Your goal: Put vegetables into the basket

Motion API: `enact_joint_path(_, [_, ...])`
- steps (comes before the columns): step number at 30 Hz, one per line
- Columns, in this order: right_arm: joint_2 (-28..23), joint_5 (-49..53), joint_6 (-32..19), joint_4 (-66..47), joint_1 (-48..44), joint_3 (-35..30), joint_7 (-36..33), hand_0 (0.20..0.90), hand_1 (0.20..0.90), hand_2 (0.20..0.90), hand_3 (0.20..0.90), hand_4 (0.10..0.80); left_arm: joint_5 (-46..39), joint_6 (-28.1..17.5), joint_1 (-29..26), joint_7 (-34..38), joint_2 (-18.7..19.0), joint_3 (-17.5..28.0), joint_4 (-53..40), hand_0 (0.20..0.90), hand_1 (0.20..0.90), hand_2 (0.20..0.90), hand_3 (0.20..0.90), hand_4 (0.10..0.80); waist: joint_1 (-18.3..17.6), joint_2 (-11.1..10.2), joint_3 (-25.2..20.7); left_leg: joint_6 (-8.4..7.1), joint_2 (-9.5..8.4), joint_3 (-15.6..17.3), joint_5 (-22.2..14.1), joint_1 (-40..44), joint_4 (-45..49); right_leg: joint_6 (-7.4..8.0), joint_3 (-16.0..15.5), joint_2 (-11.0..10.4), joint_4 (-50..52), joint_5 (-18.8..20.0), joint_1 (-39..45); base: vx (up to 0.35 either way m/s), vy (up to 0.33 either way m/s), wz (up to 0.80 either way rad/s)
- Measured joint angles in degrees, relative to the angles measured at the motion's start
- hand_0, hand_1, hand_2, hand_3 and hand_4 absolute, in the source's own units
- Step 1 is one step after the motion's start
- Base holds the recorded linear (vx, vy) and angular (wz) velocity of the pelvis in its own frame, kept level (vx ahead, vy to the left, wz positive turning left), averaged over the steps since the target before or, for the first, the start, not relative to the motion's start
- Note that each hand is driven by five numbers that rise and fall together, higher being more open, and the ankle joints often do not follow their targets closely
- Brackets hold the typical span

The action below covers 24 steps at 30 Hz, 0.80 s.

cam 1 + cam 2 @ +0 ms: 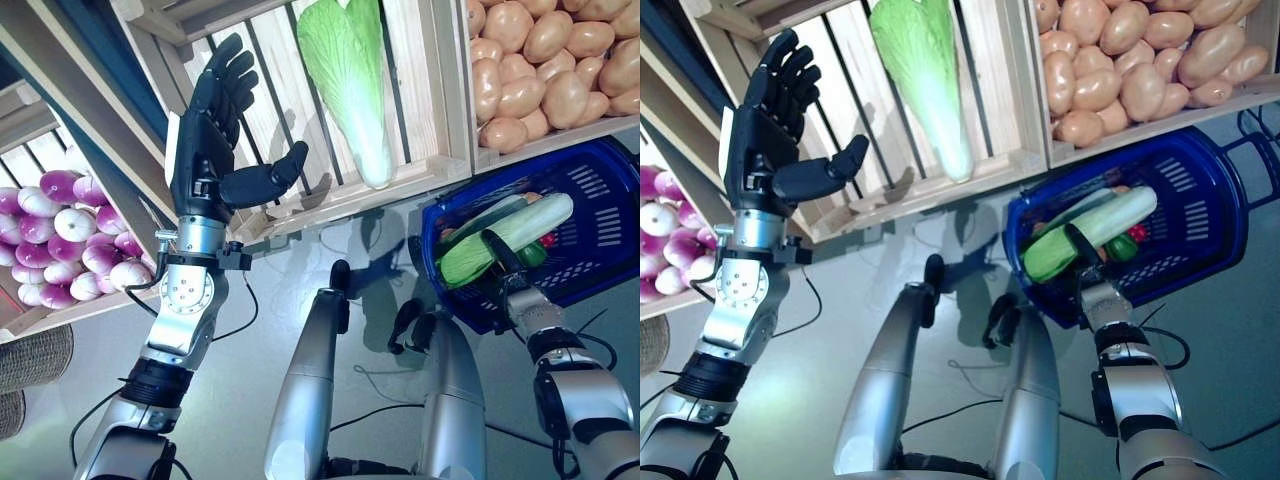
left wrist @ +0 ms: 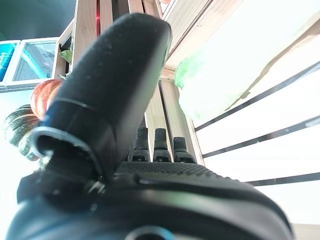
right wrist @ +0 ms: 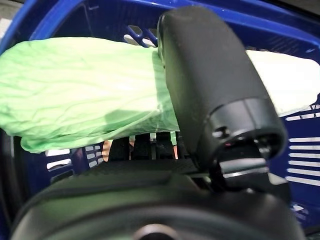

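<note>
Pale grey floor (image 1: 250,400), wooden crates (image 1: 440,90)

right robot hand (image 1: 503,262): thumb lying across the napa cabbage (image 1: 505,237) it holds over the blue basket (image 1: 600,205)
basket contents: a red item and dark green vegetables beneath the cabbage, too covered to name
potatoes (image 1: 540,60): pile cut off by the picture's edge
squashes (image 2: 30,112): blurred beyond the left robot hand (image 1: 215,130)

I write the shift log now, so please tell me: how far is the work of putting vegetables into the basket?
Partly done. The blue basket already holds vegetables, green and red ones among them. In hand: the right hand holds a napa cabbage over the basket, thumb curled across it in the right wrist view. Left: another napa cabbage lies in the wooden crate; the left hand, open and empty, is raised near it.
</note>
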Motion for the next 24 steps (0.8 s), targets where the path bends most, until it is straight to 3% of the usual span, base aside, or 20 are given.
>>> enact_joint_path(7, [0.09,0.11,-1.53,0.08,-0.11,-1.03,-6.48,0.9,0.9,0.9,0.9,0.8,2.72,1.73,-0.01,-3.56,2.95,-0.09,-0.01,0.9,0.9,0.9,0.9,0.8,-0.27,-0.01,-0.01,-0.06,0.07,-0.04,0.08,0.17,-0.68,0.1,0.01,0.15,-0.67,0.09,0.09,0.021,-0.005,0.0])
enact_joint_path(14, [0.31,7.34,-8.14,-6.0,4.48,-2.43,-7.39,0.9,0.9,0.9,0.9,0.8,13.62,6.04,0.64,-5.4,12.39,-2.26,-0.06,0.9,0.9,0.9,0.9,0.8,-0.89,0.03,0.0,-0.14,0.24,0.26,0.28,2.02,-2.4,0.63,0.16,0.57,-2.9,0.64,1.96,0.029,0.004,-0.02])
enact_joint_path(19, [0.63,9.34,-11.31,-13.15,9.29,-2.76,-6.83,0.9,0.9,0.9,0.9,0.8,15.01,7.71,2.4,-5.37,17.21,-1.57,-0.1,0.9,0.9,0.9,0.9,0.8,-2.27,0.02,-0.01,0.05,0.29,1.12,0.4,5.73,-5.26,0.98,0.63,0.62,-5.53,1.07,5.16,0.019,0.037,-0.03])
enact_joint_path(21, [2.53,9.25,-13.13,-20.72,14.84,-2.7,-5.56,0.9,0.9,0.9,0.9,0.8,18.89,8.87,2.42,-4.33,17.78,-0.31,-0.04,0.9,0.9,0.9,0.9,0.8,-3.32,0.01,-0.02,0.15,0.55,1.95,0.48,7.85,-6.79,1.46,1.38,0.77,-7.04,1.47,6.68,0.038,0.055,-0.11])
enact_joint_path(24, [4.75,8.45,-13.09,-27.32,20.42,-0.01,-4.28,0.9,0.9,0.9,0.9,0.8,32.9,10.07,1.98,-0.58,20.99,0.21,0.04,0.9,0.9,0.9,0.9,0.8,-5.04,-0.02,-0.03,0.44,1.28,3.59,0.39,9.86,-8.44,1.79,2.59,1.39,-8.73,2.1,8.03,0.031,0.057,-0.24])
